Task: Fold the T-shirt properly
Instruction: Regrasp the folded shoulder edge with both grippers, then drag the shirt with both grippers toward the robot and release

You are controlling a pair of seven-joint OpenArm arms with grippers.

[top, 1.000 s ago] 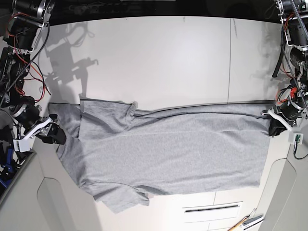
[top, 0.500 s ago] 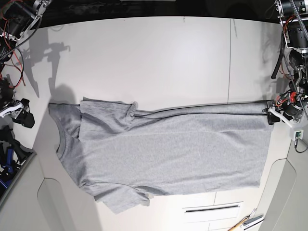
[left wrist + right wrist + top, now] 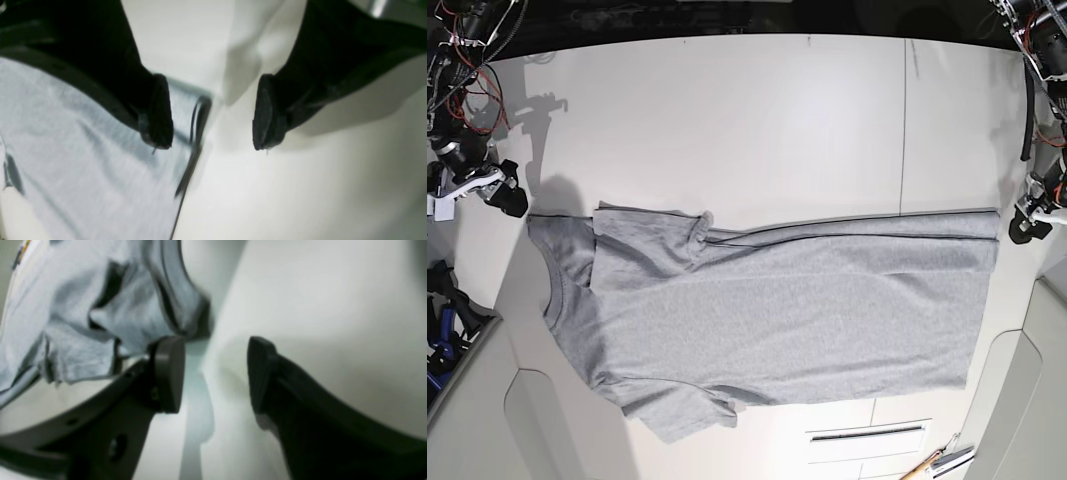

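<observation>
The T-shirt [image 3: 777, 320] lies flat, half-folded, across the counter [image 3: 757, 120], soft, light and limp, probably best pinched at hem corners or shoulders; left tool [image 3: 213, 116] and right tool [image 3: 215, 373] spread, empty.

The T-shirt [image 3: 787, 310] is heather-grey, short-sleeved, plain side up. It lies flat on the desk [image 3: 757, 120], lengthwise across the base view: ribbed crew neck toward that view's left, hem toward its right. 1 sleeve is folded inward over the body.
</observation>
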